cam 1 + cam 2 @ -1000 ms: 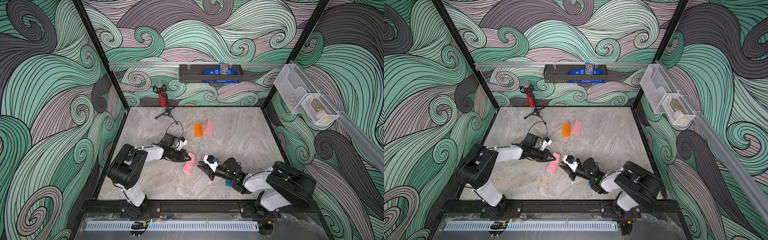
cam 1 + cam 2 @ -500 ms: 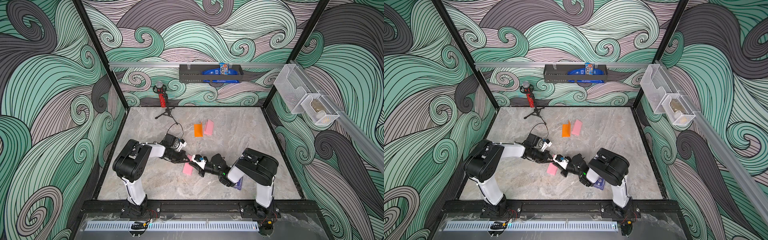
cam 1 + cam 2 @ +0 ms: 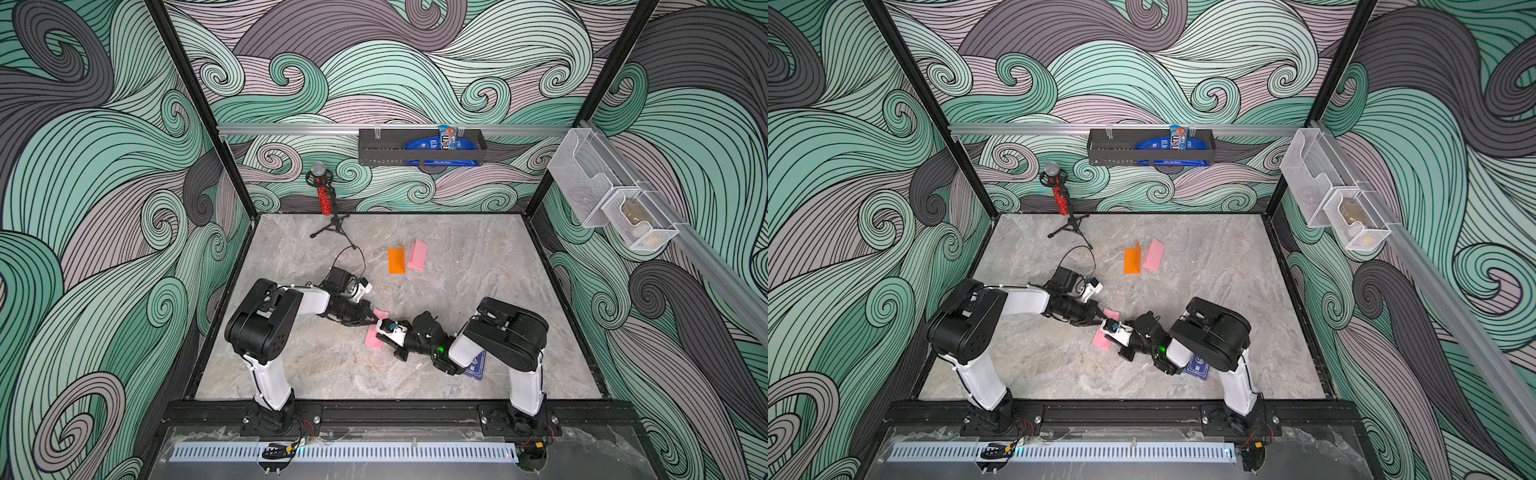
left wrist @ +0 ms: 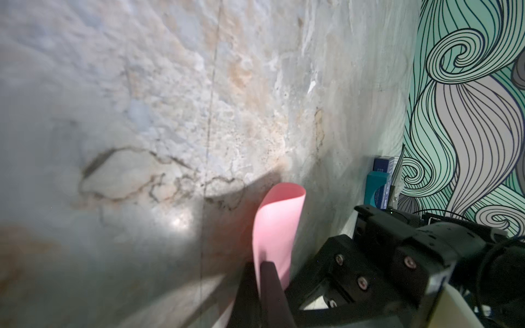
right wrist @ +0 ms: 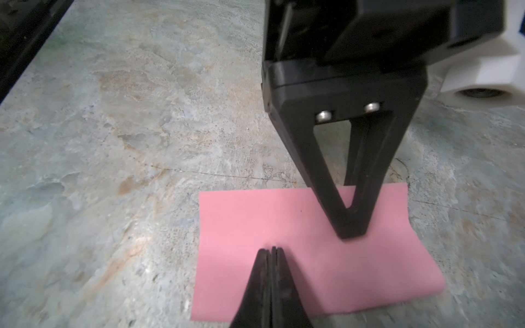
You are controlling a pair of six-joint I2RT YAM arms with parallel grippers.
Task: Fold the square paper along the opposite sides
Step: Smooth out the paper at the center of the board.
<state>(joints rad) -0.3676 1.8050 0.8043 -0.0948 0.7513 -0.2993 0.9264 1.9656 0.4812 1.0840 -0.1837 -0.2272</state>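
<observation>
Grey marble-look table (image 3: 478, 270) inside a booth w/ green-and-grey swirl walls (image 3: 104, 166); left arm (image 3: 266, 328) and right arm (image 3: 511, 336) are bolted at the front edge and reach in toward the middle. Near the front edge, toward the right side, a blue box (image 3: 476, 366) lies flat, partly hidden under the right arm. Well to the left of it and a little farther back, a bit in front of the table's centre, lies the pink sheet (image 5: 255, 224), doubled over on itself so it reads as a rectangle; its bend is a soft rounded loop, not pressed flat. Left gripper (image 4: 257, 272) comes in from the left side and is clenched on one end of the sheet, paper pinched between both fingers. Right gripper (image 5: 272, 251) is clenched too, tips together at the top layer, just beside the left one; nothing seen between its fingers, and can't tell if it touches. Grippers nearly meet, approx. tip to tip, in both top views. Farther back, past centre, an orange sheet (image 3: 396, 260) is folded w/ one half standing up; a second pink piece (image 3: 417, 254) lies just beside it on its right. Near the back-left corner stands a small mic (image 3: 323, 195) on a tripod. On the back wall hangs a black shelf (image 3: 376, 149) w/ blue packets (image 3: 428, 144); clear bins (image 3: 590, 183) hang on the right wall.
</observation>
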